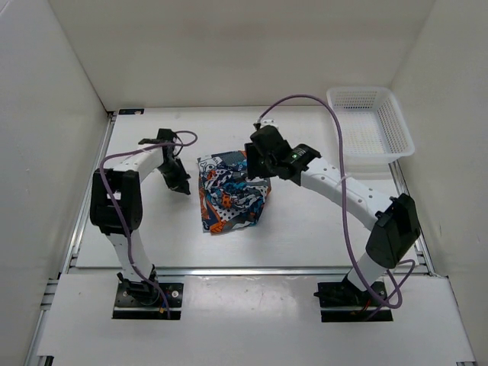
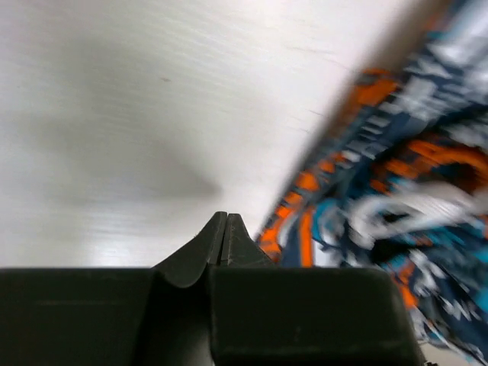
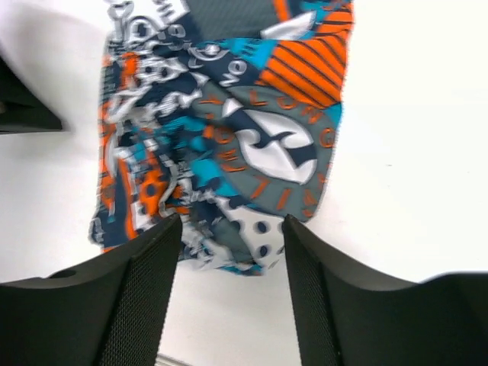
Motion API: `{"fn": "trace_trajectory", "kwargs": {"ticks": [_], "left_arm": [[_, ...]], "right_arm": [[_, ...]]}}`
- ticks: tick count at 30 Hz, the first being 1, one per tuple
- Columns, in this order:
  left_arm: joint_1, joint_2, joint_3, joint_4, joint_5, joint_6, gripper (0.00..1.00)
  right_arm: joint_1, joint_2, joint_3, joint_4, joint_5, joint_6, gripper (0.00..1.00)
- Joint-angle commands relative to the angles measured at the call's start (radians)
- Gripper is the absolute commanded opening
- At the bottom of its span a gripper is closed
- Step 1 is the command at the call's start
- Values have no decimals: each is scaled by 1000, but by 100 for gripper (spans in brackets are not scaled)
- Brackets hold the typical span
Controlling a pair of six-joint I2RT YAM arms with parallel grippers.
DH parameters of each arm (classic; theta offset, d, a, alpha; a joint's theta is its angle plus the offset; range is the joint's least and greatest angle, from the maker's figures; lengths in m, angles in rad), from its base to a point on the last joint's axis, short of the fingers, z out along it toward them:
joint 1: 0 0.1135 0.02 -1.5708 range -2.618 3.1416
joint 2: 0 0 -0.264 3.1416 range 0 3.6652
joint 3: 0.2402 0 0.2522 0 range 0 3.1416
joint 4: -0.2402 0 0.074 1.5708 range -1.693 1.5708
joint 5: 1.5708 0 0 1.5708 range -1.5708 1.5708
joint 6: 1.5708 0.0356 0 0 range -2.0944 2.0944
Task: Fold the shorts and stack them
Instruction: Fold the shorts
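The shorts [image 1: 231,192] lie bunched into a rough square on the white table, with a patchwork print in orange, teal, blue and white. My right gripper [image 1: 258,174] hovers over their far right corner. In the right wrist view it [image 3: 232,229] is open, and the shorts [image 3: 221,130] lie below with their near edge showing between the mesh-padded fingers [image 3: 145,282], untouched. My left gripper [image 1: 183,185] sits just left of the shorts. In the left wrist view it [image 2: 226,229] is shut on nothing, over bare table, with the blurred shorts [image 2: 396,168] to its right.
A white mesh basket [image 1: 370,126] stands at the back right corner of the table. White walls close in the left, back and right sides. A metal rail [image 1: 244,269] runs along the table's near edge in front of the arm bases.
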Motion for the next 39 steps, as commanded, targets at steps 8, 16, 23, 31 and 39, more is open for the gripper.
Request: {"fn": "trace_trajectory", "kwargs": {"ticks": [8, 16, 23, 31, 39], "left_arm": [[-185, 32, 241, -84, 67, 52, 64], [-268, 127, 272, -93, 90, 52, 91], [-268, 167, 272, -93, 103, 52, 55], [-268, 109, 327, -124, 55, 42, 10], [-268, 87, 388, -162, 55, 33, 10]], "right_arm": [[-11, 11, -101, 2, -78, 31, 77], [-43, -18, -147, -31, -93, 31, 92], [-53, -93, -241, -21, -115, 3, 89], [-2, -106, -310, 34, -115, -58, 81], [7, -9, -321, 132, -135, -27, 73]]}}
